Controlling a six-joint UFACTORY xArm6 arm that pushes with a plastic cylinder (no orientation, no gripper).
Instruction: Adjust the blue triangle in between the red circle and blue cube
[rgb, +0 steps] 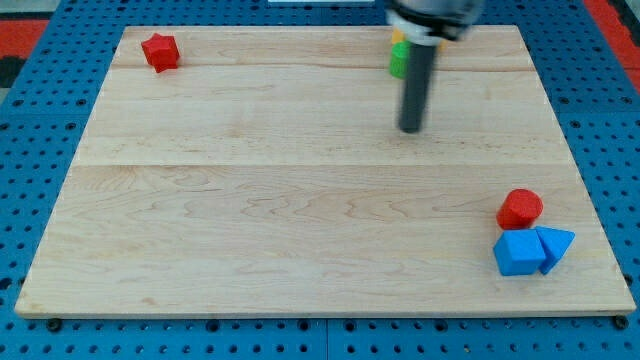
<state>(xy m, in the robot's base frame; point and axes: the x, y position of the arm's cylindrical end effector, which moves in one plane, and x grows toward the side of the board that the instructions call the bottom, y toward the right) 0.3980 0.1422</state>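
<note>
The red circle (520, 208) sits near the view's bottom right. The blue cube (519, 253) lies just below it, close to or touching it. The blue triangle (556, 245) lies against the cube's right side, below and right of the red circle. My tip (411, 129) is in the upper middle of the board, far up and left of these three blocks and touching none of them.
A red star-shaped block (160, 51) sits at the view's top left. A green block (398, 60) with a bit of yellow above it is partly hidden behind the rod at the top. The wooden board (300, 200) lies on a blue pegboard.
</note>
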